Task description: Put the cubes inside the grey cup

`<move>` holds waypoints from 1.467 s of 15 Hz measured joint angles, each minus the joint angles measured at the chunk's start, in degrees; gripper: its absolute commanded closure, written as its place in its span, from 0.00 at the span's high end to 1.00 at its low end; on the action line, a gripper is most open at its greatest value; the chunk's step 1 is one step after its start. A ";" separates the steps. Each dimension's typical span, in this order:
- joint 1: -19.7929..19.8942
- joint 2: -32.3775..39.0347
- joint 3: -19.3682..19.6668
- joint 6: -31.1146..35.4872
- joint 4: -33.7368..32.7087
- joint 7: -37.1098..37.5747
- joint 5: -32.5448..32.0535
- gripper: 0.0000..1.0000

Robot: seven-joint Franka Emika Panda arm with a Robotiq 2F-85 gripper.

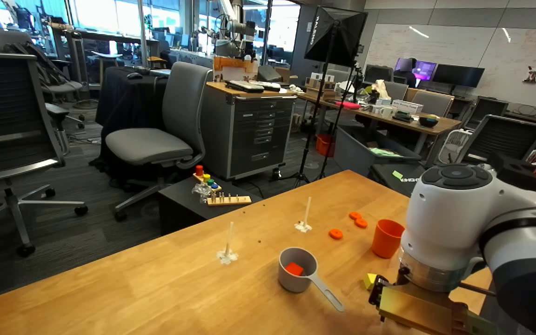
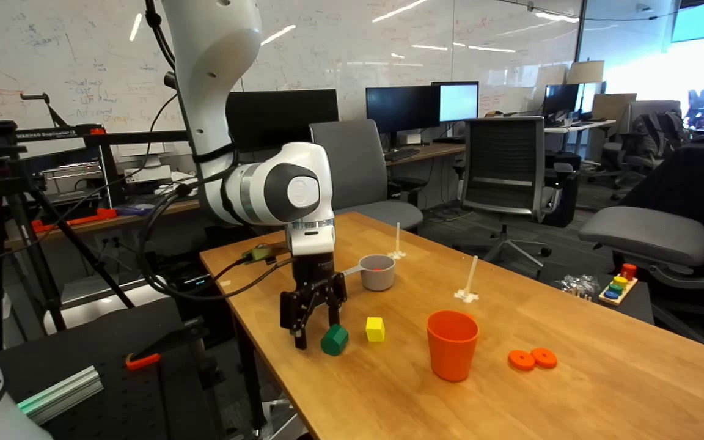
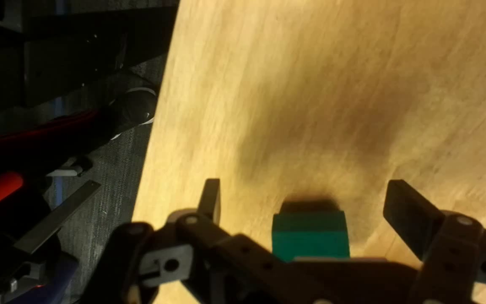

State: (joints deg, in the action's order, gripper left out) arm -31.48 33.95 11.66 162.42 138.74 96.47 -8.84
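The grey cup stands upright on the table, with its long handle out to one side; it also shows in an exterior view. A red cube lies inside it. A yellow cube sits on the table near the gripper. A green block lies on the table beside the fingers. My gripper points down, low over the table. In the wrist view the gripper is open, with the green block between its spread fingers, touching neither; its near part is hidden by the gripper body.
A red-orange cup stands near the yellow cube. Several orange rings lie beyond it. Two thin upright pegs are fixed to the table. The table edge runs close beside the gripper.
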 measured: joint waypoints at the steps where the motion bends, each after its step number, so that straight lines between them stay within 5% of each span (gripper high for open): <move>1: -1.00 -0.03 1.37 0.28 0.01 0.42 -0.29 1.00; 3: -2.71 -0.04 3.72 1.03 0.06 1.06 -0.80 1.00; 5: -3.76 -0.03 5.20 1.32 0.18 1.39 -0.87 0.74; 12: -5.31 0.04 7.68 3.88 2.15 1.85 -0.88 0.19; 17: -8.58 -0.15 11.25 6.30 1.97 3.38 -0.86 0.17; 22: -20.18 -2.01 20.64 6.54 -2.29 5.65 -0.97 0.17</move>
State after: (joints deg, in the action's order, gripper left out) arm -51.66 31.94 32.30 168.96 136.45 102.12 -9.81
